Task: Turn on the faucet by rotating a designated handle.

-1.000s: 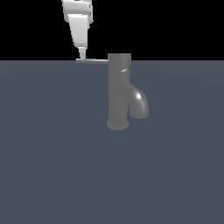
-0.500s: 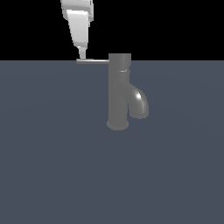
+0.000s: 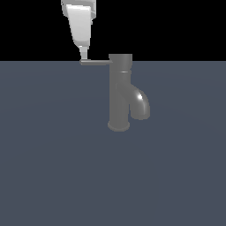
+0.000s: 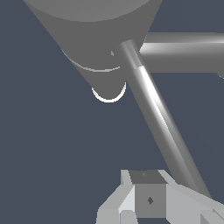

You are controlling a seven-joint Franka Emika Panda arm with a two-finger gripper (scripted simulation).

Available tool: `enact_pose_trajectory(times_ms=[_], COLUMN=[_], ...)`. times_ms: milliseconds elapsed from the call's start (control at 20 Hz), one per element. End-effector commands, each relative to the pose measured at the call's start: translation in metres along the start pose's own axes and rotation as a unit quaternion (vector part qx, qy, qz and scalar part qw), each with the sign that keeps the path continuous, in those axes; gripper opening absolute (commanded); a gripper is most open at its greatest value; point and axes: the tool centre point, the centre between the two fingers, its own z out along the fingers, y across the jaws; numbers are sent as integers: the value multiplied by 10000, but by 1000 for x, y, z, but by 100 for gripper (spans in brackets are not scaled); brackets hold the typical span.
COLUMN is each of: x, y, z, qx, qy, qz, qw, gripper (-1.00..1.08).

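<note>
The dark grey faucet [image 3: 120, 97] stands upright on the flat grey surface, its thick spout [image 3: 140, 105] curving down toward the exterior view's right. The thin flat handle [image 3: 95, 63] sticks out from the top cap toward the exterior view's left. My white gripper [image 3: 84, 56] comes down from above, and its narrow tip touches the handle's outer end. Its fingers look shut, with nothing held between them. In the wrist view the faucet [image 4: 96, 39] is seen from above. There the handle [image 4: 157, 118] runs from the cap to just beside my gripper [image 4: 150, 201].
A plain dark grey floor [image 3: 53, 167] spreads around the faucet's flared base [image 3: 119, 126]. Nothing else stands on it.
My gripper has shifted slightly toward the exterior view's right. The handle's visible length has shortened a little, its outer end moving with the gripper.
</note>
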Motion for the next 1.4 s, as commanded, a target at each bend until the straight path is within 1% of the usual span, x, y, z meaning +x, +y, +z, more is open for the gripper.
enact_pose_trajectory(times_ms=[0,300,400,1350], x=[1,3,1,69], y=[10,30,25,87], z=[0,0,0,-1], qx=[-21,-21,-5,-17], qy=[4,4,5,3], qz=[8,8,-9,4], qw=[10000,10000,10000,10000], gripper=[-100,-100,-100,-100])
